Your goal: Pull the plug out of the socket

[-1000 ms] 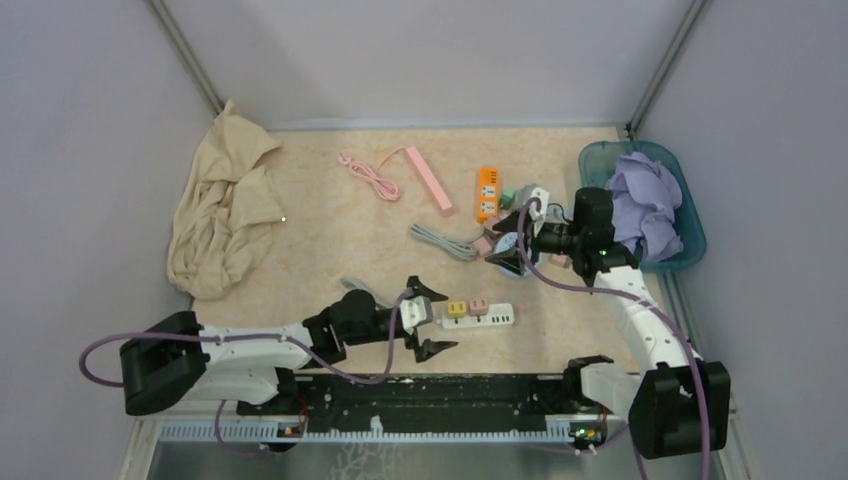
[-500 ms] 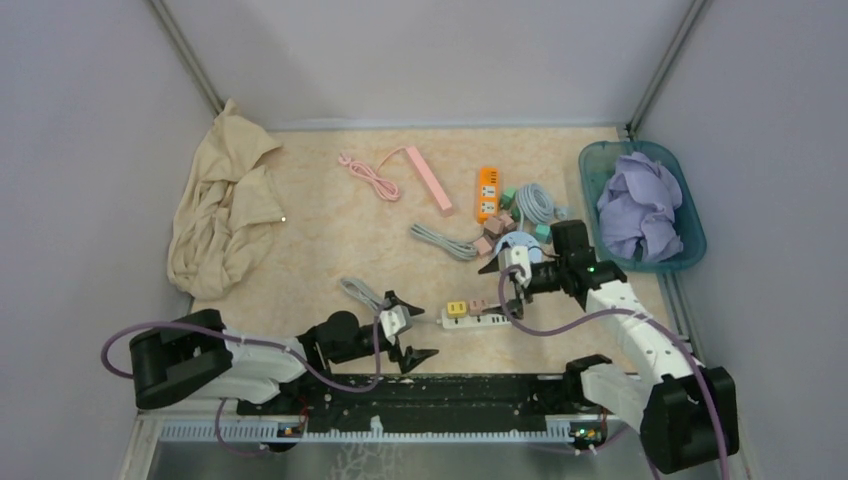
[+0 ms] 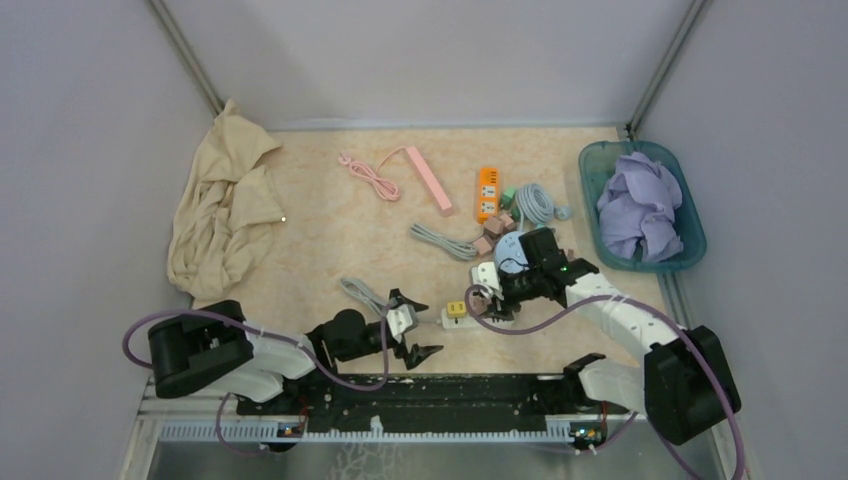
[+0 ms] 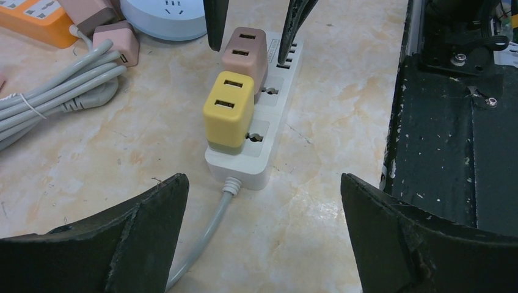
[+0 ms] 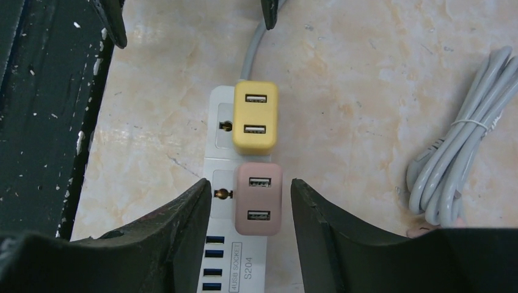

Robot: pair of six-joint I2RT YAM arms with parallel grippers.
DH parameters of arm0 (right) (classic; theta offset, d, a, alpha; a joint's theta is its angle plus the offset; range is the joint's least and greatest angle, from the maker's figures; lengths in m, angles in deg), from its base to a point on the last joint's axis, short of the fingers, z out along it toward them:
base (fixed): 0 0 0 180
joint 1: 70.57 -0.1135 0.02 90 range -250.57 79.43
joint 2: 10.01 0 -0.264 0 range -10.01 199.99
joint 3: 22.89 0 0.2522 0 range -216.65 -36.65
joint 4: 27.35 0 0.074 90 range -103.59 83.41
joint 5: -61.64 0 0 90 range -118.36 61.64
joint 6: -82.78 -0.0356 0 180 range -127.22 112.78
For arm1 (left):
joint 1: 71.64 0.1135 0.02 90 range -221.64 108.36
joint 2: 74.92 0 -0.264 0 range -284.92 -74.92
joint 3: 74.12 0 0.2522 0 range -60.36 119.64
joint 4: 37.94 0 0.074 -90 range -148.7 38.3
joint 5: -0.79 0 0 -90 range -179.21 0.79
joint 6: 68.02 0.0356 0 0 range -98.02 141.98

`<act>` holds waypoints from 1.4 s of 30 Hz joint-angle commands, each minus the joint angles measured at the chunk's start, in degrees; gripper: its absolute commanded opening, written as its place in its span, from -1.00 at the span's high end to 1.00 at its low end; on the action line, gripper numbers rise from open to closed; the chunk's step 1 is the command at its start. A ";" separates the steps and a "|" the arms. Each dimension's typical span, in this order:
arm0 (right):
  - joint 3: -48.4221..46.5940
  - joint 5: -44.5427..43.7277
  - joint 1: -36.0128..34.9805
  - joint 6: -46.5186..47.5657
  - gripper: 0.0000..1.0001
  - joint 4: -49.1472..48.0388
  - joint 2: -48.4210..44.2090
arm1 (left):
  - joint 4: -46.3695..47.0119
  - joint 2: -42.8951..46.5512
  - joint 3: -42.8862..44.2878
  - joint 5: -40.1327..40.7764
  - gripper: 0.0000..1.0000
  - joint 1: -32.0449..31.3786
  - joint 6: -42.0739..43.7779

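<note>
Right gripper point(image 5: 250, 183) straddles the pink plug point(image 5: 258, 198), spread apart. Left gripper point(image 4: 262, 180) gapes at nine o'clock of the power strip point(image 5: 223, 162), pinning nothing; a pull may lift the strip.

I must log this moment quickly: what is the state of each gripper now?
Left gripper: open, holding nothing.
Right gripper: open, straddling the pink plug, not gripping it yet.

The white power strip point(image 4: 239, 168) carries 2 plugs: 1 yellow plug point(image 4: 229, 113) and 1 pink plug point(image 4: 244, 55). Beyond it lie 3 other strips: 1 orange strip point(image 3: 487, 194), 1 pink strip point(image 3: 432, 182) and 1 round blue strip point(image 4: 165, 15). There are 3 grey cord bundles: 1 left of it point(image 3: 358, 293) and 2 beyond it point(image 3: 443, 241) point(image 3: 538, 203). There are 2 cloths, 1 beige cloth point(image 3: 225, 205) and 1 purple cloth point(image 3: 640, 205), and 1 teal basin point(image 3: 596, 160).
</note>
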 commanded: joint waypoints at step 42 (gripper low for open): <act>-2.24 -5.05 -4.60 3.16 0.92 0.68 3.80 | 7.89 -22.01 15.68 -14.57 0.01 6.45 7.18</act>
